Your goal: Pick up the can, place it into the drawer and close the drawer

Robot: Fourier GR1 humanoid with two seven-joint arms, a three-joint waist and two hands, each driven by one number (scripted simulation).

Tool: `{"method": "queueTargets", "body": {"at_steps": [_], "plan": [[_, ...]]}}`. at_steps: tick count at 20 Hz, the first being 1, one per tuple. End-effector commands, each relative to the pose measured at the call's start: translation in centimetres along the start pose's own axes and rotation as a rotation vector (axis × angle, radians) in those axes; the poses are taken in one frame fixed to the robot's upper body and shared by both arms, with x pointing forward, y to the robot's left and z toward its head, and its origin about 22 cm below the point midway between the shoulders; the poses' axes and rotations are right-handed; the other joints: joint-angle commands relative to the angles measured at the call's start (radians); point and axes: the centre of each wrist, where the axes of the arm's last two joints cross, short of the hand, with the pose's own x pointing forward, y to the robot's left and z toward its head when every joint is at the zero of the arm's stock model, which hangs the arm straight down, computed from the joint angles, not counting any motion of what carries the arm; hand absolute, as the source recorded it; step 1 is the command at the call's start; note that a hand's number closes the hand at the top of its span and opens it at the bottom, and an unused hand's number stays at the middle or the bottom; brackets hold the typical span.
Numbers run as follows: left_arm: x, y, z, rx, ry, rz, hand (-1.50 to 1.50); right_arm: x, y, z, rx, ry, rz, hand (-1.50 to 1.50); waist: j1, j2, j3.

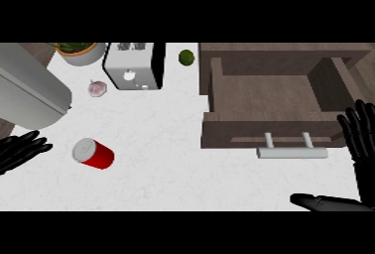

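Note:
A red can [93,153] with a silver top stands on the white counter at the left. My left hand [20,150] shows at the left edge, just left of the can and apart from it, fingers straight and open. An open wooden drawer [273,94] sits at the upper right, its inside bare, with a silver bar handle [291,152] on its front. At the right edge my right hand [361,139] is open, fingers pointing up beside the drawer's right front corner, thumb [326,202] stretched out to the left below. It holds nothing.
A white toaster [133,66] stands at the back, with a garlic bulb [97,88] to its left and a green lime [187,57] to its right. A potted plant [78,51] and a large grey cylinder [29,92] fill the back left.

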Motion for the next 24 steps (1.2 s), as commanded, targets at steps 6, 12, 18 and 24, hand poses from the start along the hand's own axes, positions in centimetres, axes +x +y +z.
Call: {"method": "queueTargets", "body": {"at_steps": [6,12,18,24], "plan": [[-0.4,3.6,2.1,0.036,0.064,0.042,-1.5,-1.6,-0.6,0.9,-0.013,0.021,0.006,-1.5,0.001,0.0,0.0],[-2.5,2.0,0.4,0.038,0.067,0.041,-1.5,-2.2,-2.1,2.7,-0.014,0.018,-0.003,-1.5,0.002,-0.001,0.0],[-4.8,0.8,-2.1,0.041,0.082,0.023,-1.5,-2.9,-1.6,1.8,-0.008,0.014,0.005,-1.5,0.003,-0.001,0.0],[-7.6,0.3,-1.2,0.057,0.092,0.038,-1.5,-1.5,-0.8,2.0,-0.018,-0.005,0.005,-1.5,0.004,-0.001,0.0]]}}
